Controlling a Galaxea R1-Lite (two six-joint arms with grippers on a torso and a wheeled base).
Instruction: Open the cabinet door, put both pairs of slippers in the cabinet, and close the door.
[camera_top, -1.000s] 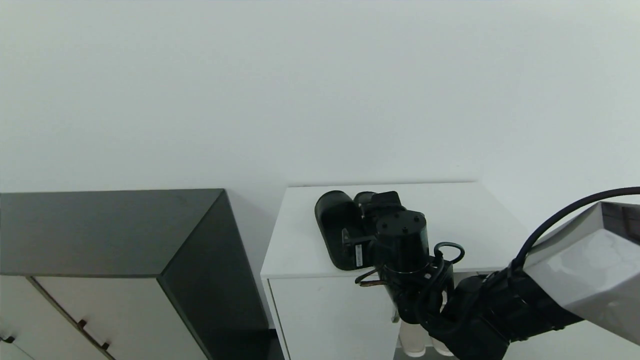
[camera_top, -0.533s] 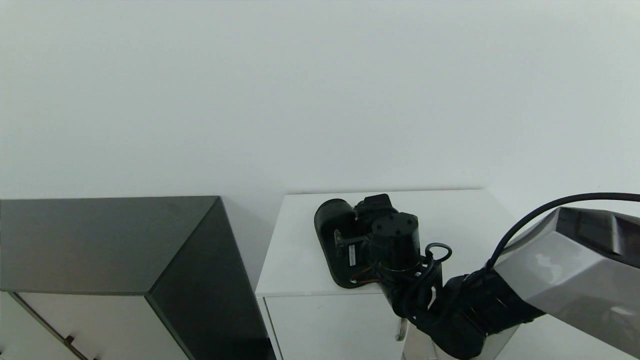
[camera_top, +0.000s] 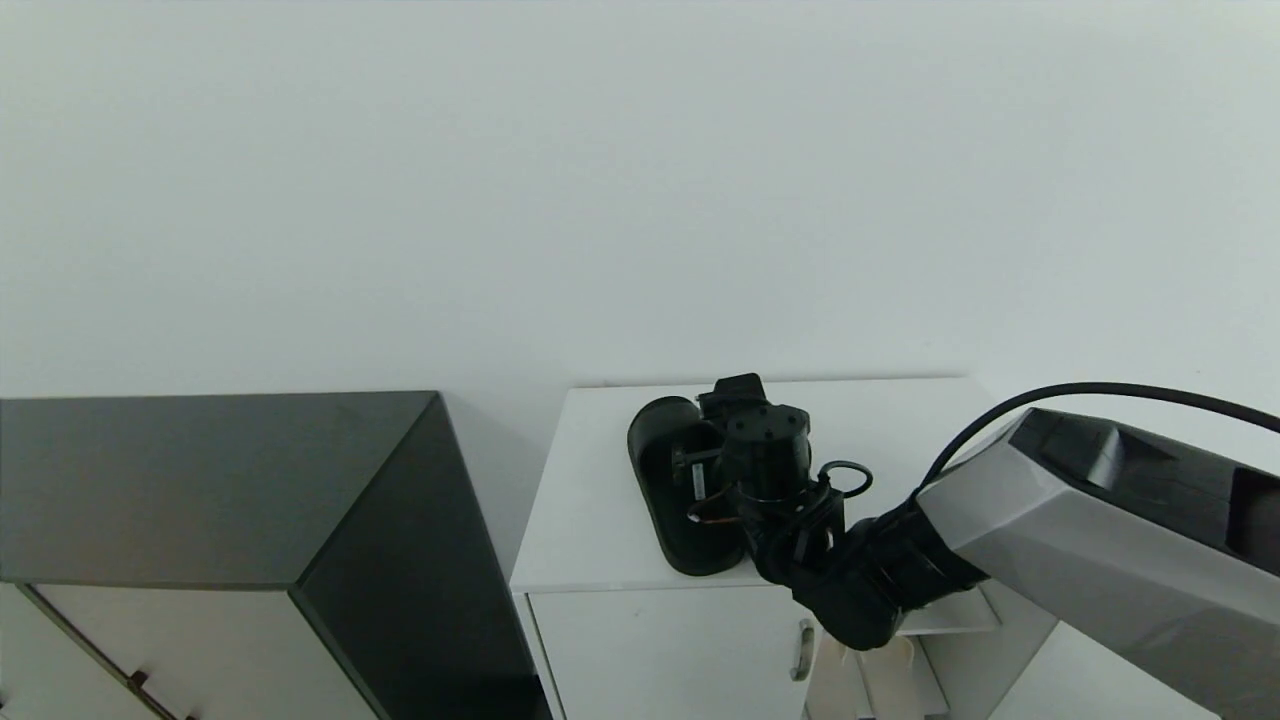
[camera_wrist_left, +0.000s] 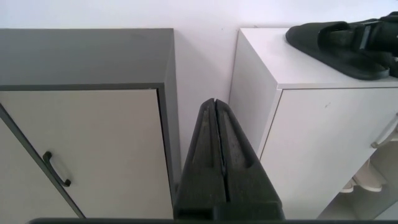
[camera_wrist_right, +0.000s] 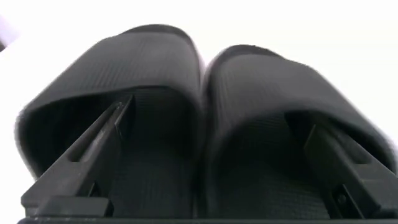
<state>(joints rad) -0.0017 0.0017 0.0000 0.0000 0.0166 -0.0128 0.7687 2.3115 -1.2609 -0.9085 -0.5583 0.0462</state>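
We seem to be picking up the black slippers (camera_top: 680, 500), side by side atop the white cabinet (camera_top: 590, 500). Our right gripper (camera_wrist_right: 214, 127) stands spread, one finger under each strap; next, pinch both together and lift. The left gripper (camera_wrist_left: 215, 107) is clenched, empty

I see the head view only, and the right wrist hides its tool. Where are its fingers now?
Observer: The right tool is open, with one finger inside each of the black slippers.
Operator: And the left tool?
Observer: The left tool is shut and points toward the gap between the grey cabinet and the white cabinet.
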